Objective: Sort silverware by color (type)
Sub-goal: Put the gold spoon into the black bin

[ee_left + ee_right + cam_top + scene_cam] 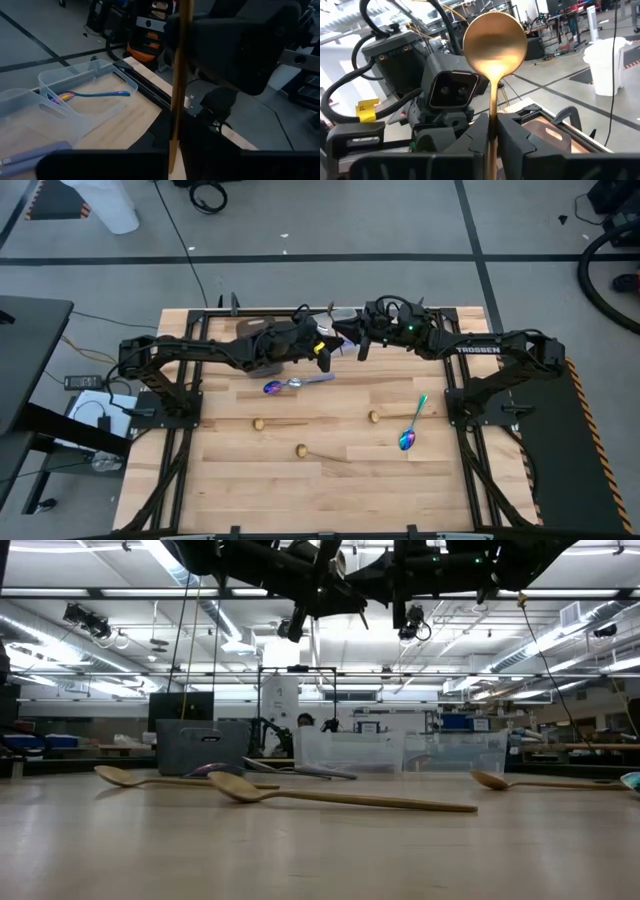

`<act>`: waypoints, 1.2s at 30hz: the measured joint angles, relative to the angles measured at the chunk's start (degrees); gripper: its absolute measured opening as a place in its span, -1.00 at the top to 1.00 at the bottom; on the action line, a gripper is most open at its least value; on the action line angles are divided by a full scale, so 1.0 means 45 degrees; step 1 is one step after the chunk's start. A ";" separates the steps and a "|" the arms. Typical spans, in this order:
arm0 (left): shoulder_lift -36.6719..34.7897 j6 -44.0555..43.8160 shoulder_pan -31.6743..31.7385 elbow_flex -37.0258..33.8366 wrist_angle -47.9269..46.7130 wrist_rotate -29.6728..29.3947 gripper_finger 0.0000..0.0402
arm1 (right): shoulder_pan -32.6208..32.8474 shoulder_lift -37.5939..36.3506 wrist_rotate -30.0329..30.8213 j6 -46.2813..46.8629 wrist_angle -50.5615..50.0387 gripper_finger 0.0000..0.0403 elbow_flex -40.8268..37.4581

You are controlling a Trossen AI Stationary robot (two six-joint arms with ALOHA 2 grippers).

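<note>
High over the table's far middle, my left gripper [335, 346] and my right gripper [356, 340] face each other tip to tip. Both are shut on one gold spoon [495, 42], which shows best in the wrist views. On the wood lie two iridescent spoons [290, 385] [412, 425] and three gold spoons [275, 423] [390, 417] [320, 453], all flat on the table. Another iridescent spoon [95, 93] lies inside a clear container [60, 82] at the far edge. My left gripper pinches the gold spoon's handle close to its free end [173, 137] between its two fingers. It comes in level and its fingers lie across the handle. The spoon stands about upright, clear of the table. My right gripper has the handle [492, 125] between its two fingers, a short way below the bowl [495, 42]. It comes in level from the other side, fingers across the handle. The bowl stands above the fingers, and the spoon is off the table.
A grey bin [203, 747] and two clear containers [350, 750] [455, 752] stand along the far edge. The arms' dark frames [170, 395] [480, 395] flank the wood. Bare wood lies near the front edge [330, 500].
</note>
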 joint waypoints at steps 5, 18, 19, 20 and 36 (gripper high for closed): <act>-0.0010 -0.0009 0.0051 0.0000 -0.0076 0.0249 0.87 | -0.0005 -0.0005 -0.0392 0.0104 -0.0429 0.64 0.0000; -0.0888 0.0002 0.0928 0.0000 -0.2317 0.1736 0.87 | -0.0172 -0.0207 -0.0824 0.0439 -0.2027 0.26 -0.0011; -0.1065 0.0062 0.0998 0.0000 -0.2775 0.1750 0.87 | -0.0252 -0.0272 -0.0824 0.0486 -0.2122 0.24 -0.0015; -0.1269 0.0099 0.1091 0.0000 -0.3208 0.1755 0.87 | -0.0333 -0.0345 -0.0819 0.0519 -0.2125 0.23 -0.0015; -0.4345 -0.0016 0.3700 0.0019 -1.1454 0.0854 0.87 | -0.1642 -0.0882 0.0677 -0.0603 -0.6015 0.21 -0.0015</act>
